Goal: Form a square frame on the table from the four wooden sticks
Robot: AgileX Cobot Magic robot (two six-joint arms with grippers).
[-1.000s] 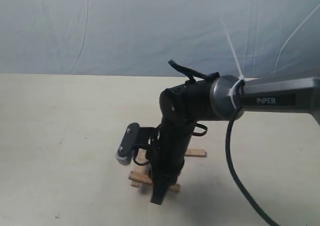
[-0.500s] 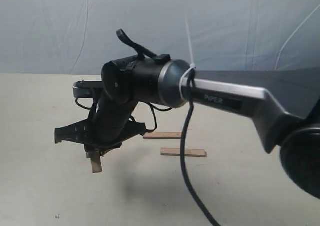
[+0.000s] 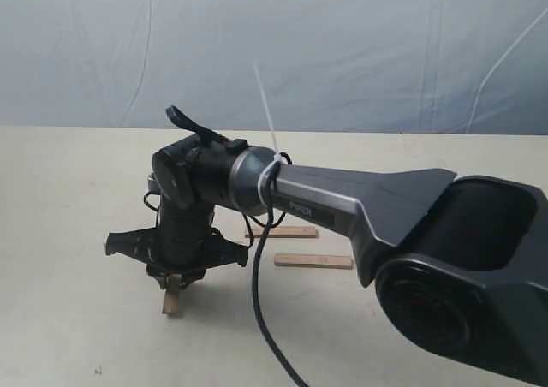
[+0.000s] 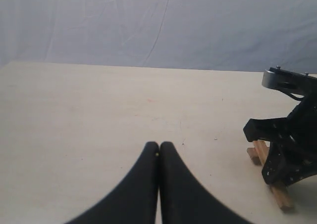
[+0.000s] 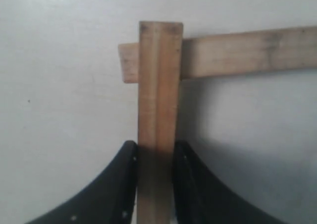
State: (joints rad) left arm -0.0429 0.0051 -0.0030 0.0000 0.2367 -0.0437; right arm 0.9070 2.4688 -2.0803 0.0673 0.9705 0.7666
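Holding: a flat light-brown wooden stick (image 5: 159,85) is clamped in the black right gripper (image 3: 175,280), its free end lying across the end of a second wooden stick (image 5: 247,53) on the pale cream table (image 3: 77,233).
Change: a second ago this gripper stood nearer the middle. It is now further left.
Meaning: a first corner seems to be forming, so letting go probably comes next.
Others: far stick (image 3: 282,231) and near stick (image 3: 313,261) lie well apart from that corner.
Left gripper (image 4: 159,152): pressed closed, empty.

Open table (image 3: 60,233) left of the right gripper (image 3: 175,276)
To its right its arm (image 3: 342,203) bars the way, a near stick (image 3: 313,261) and a far stick (image 3: 281,232) lying flat; the held stick (image 3: 172,300) juts beneath.
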